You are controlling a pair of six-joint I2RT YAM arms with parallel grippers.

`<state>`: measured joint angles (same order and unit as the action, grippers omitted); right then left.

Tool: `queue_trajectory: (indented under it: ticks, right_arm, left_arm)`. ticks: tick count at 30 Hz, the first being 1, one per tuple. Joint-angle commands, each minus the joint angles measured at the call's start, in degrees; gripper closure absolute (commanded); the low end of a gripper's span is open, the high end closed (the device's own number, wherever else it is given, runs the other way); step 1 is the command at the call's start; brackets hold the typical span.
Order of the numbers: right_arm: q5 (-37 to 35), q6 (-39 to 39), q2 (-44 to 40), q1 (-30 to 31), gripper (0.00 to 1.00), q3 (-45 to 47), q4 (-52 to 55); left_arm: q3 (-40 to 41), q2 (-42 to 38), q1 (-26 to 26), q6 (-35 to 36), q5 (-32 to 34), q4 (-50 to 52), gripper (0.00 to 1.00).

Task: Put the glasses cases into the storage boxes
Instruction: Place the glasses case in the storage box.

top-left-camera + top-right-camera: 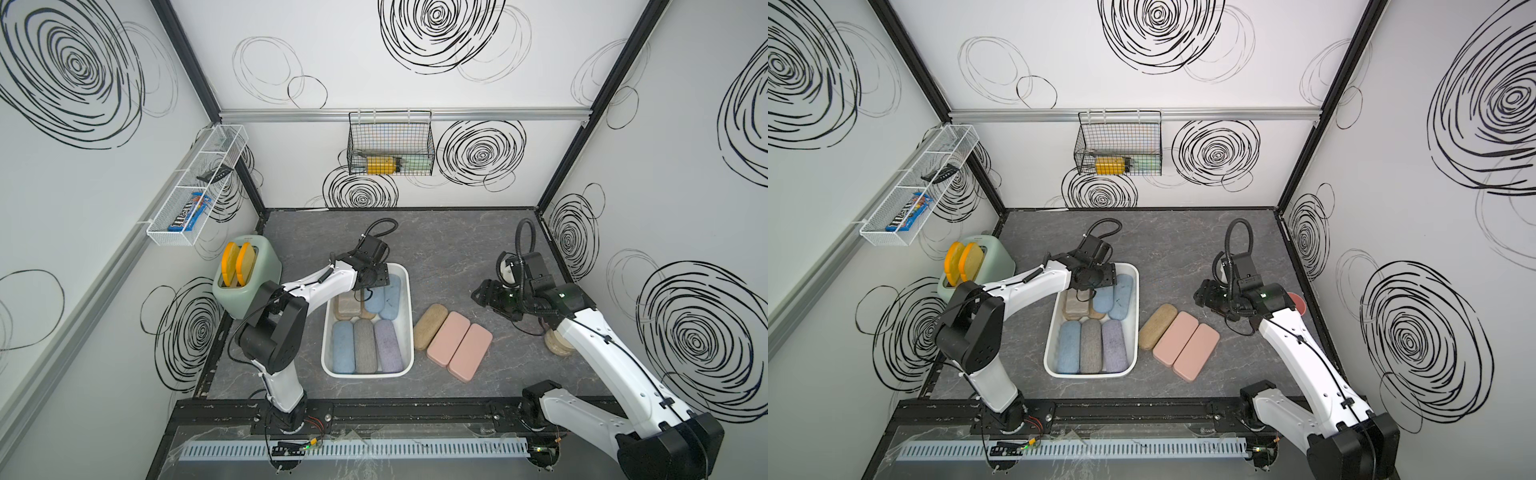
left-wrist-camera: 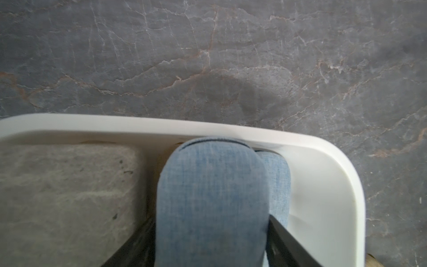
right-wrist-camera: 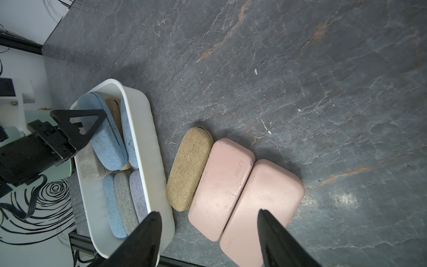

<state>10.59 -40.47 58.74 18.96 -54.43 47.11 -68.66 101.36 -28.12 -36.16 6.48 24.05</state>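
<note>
Placement is the step in hand at the storage box (image 1: 410, 324)! The left pincer (image 1: 362, 296) is down inside the box's far end, its fingers (image 2: 284, 245) flanking a blue case (image 2: 212, 196). That case lies on top of others, its tip against the far wall. Whether the fingers press on it or merely straddle it, I cannot tell.

At the box's near end, a row of three cases (image 1: 365, 345) sits side by side: blue, grey, lilac. So the bottom layer looks nearly full.

Outside the box, on the desk (image 1: 457, 257), three are not yet in. A tan case (image 1: 430, 326) lies just beside the box's right wall, and two pink cases (image 1: 459, 348) lie beyond it, touching in a tight row.

Further out from the box, the right pincer (image 3: 209, 213) hovers above the pink pair, spread wide with nothing in it.

My read is that the left pincer must be clear of the blue case and rise straight up past the rim before anything else goes in. After that the right side's turn calls for a wide straddle across a pink case's short side. Parting it from its neighbour looks like the tricky bit.
</note>
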Motion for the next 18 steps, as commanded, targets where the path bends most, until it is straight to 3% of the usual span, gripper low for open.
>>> queue_trajectory:
  ticks: [1, 4, 12, 18]
  right_arm:
    - [-1.0, -0.7, 0.0, 0.4, 0.30, -0.6, -0.3]
    - [-1.1, -0.6, 0.1, 0.5, 0.30, -0.4, -0.2]
    - [-2.5, -1.4, 1.6, 2.0, 0.29, -1.4, 0.8]
    - [-4.5, -4.2, 3.3, 5.8, 0.29, -4.0, 1.4]
  left_arm:
    - [0.1, 0.7, 0.3, 0.7, 1.8, 0.3, 0.20]
    - [0.1, 0.3, 0.2, 1.0, 2.5, 0.3, 0.13]
    - [-0.9, -2.5, -0.4, 2.5, 4.7, 1.0, 0.11]
    - [0.2, -1.7, 0.2, 4.1, 4.6, 0.8, 0.17]
